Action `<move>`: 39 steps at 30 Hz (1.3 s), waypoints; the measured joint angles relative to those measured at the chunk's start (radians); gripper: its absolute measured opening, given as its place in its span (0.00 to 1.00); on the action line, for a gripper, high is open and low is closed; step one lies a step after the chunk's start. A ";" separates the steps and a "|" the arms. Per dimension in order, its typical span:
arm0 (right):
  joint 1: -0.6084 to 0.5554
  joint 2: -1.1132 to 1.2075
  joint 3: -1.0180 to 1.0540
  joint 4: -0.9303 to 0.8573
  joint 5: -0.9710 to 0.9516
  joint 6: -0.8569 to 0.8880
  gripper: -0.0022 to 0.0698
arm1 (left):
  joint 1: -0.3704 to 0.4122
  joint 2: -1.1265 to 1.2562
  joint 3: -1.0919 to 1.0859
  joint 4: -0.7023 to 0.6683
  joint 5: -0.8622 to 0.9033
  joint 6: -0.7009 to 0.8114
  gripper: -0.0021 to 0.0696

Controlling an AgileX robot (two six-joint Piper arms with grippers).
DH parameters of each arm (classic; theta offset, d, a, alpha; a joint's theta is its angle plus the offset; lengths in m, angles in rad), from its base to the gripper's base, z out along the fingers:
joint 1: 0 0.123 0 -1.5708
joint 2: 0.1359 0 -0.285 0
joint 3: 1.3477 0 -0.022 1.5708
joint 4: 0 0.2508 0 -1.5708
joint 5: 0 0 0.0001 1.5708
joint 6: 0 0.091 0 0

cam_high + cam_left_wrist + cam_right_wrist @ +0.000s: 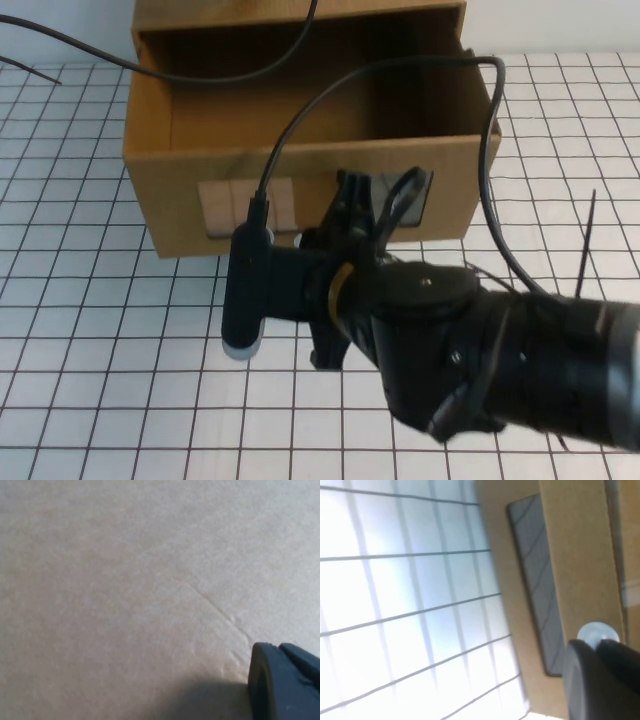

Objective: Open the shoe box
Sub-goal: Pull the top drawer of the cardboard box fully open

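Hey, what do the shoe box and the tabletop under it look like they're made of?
Shoe box: brown cardboard, matte, judging by its fibrous surface, folded edges and a faint crease. Tabletop: smooth white surface with a dark printed grid, likely laminate or paper; some sheen. Right claw, shut, is at the box's front wall; left claw, shut, is close against cardboard.

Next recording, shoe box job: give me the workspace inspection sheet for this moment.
Surface: white gridded table.
Job's things: cardboard shoe box, top open, inside visible; clear window in its front wall.
Clutter: nothing seen.
Pincers: right pincer shut, at the box's front wall; left pincer close over plain cardboard, out of the high view.
Cables: black cables arc across the box.
Surroundings: nothing seen.
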 joint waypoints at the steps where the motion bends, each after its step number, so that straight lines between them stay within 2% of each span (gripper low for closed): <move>1: 0.011 -0.011 0.012 0.009 0.006 0.000 0.04 | 0.000 0.000 0.000 0.000 0.000 -0.001 0.03; 10: 0.036 -0.052 0.046 0.116 0.044 0.021 0.04 | 0.000 0.000 0.000 0.000 0.000 -0.005 0.03; 16: 0.051 -0.108 0.046 0.323 0.087 -0.002 0.22 | 0.000 -0.002 0.000 -0.006 0.000 -0.005 0.03; 19: 0.069 -0.158 0.046 0.389 0.132 -0.016 0.25 | 0.000 -0.013 0.000 -0.019 0.020 -0.005 0.03; 22: 0.085 -0.224 0.046 0.416 0.178 -0.017 0.21 | 0.000 -0.038 -0.015 -0.019 0.050 -0.001 0.03; 27: 0.079 -0.354 0.046 0.420 0.245 0.046 0.06 | 0.000 -0.153 -0.038 0.004 0.102 0.030 0.03; 31: 0.000 -0.407 0.017 0.447 0.330 0.076 0.02 | 0.000 -0.261 -0.040 0.074 0.172 0.044 0.03; 34: -0.107 -0.425 -0.009 0.470 0.406 0.069 0.02 | 0.000 -0.354 -0.014 0.147 0.180 0.039 0.03; 39: -0.383 -0.461 -0.022 0.682 0.435 -0.060 0.01 | 0.000 -0.598 0.244 0.201 0.070 0.047 0.03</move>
